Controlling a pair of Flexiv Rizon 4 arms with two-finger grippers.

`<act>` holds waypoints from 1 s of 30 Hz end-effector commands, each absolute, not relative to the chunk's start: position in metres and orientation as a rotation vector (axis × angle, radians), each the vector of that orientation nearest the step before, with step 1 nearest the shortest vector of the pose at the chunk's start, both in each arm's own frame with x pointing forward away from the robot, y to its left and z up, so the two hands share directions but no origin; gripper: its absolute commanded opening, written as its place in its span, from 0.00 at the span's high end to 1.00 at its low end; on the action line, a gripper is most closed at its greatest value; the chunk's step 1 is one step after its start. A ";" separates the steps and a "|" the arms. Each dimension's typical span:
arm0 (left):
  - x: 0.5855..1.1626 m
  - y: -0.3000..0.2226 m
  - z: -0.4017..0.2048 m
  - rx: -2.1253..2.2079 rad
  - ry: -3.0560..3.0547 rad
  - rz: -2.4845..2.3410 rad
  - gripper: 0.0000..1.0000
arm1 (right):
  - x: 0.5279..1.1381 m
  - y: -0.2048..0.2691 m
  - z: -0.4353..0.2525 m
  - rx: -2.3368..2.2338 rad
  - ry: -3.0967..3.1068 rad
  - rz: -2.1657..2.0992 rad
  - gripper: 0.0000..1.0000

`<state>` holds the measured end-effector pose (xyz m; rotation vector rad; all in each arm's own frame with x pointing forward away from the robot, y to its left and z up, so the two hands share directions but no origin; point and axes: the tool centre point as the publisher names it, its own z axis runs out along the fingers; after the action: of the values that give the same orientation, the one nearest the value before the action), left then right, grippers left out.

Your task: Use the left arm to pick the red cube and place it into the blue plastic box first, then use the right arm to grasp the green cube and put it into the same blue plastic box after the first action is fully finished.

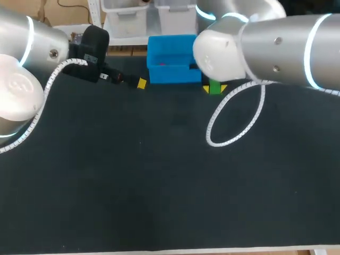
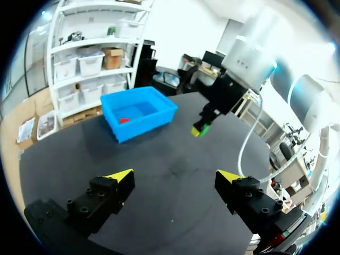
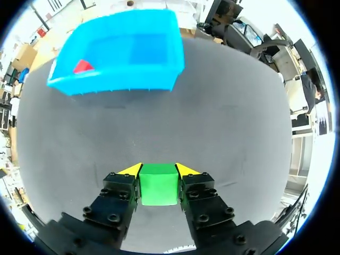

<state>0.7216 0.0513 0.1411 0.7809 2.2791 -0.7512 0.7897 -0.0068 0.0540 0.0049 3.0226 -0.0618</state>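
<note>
Closest in, my right fingers [image 3: 134, 170] are clamped on the green cube [image 3: 158, 184], one yellow tip on each side face, and the cube seems to hang just above the dark counter [image 3: 223, 122], though I cannot be sure it is clear of it. My left fingers [image 2: 121, 175] stand wide apart with nothing between them, at about 9 o'clock of the blue plastic box [image 3: 114, 82] seen from above. Farther out, at about 11 o'clock from my right fingers, the box stands with the red cube [image 3: 82, 66] lying inside near one corner, so I judge the first half done and only the green cube's carry left. The near wall is the main hazard: carried too low, the cube would catch the rim and twist out of my grip or push the box away. Let go from too high, it could bounce off the red cube and over the side. My right arm's cable [image 1: 234, 122] loops in the air above the counter and might drag.
</note>
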 end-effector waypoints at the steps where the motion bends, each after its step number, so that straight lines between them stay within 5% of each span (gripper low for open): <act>1: 0.722 0.053 0.140 0.783 2.269 -0.759 0.00 | 0.785 -0.014 0.075 -0.017 2.965 -0.040 1.00; 30: 0.722 0.053 0.140 0.783 2.269 -0.759 0.00 | 0.866 0.012 0.147 -0.241 2.759 0.161 1.00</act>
<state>0.7216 0.0513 0.1411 0.7809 2.2791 -0.7511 0.8576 0.0128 0.1464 -0.2364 2.7570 0.1491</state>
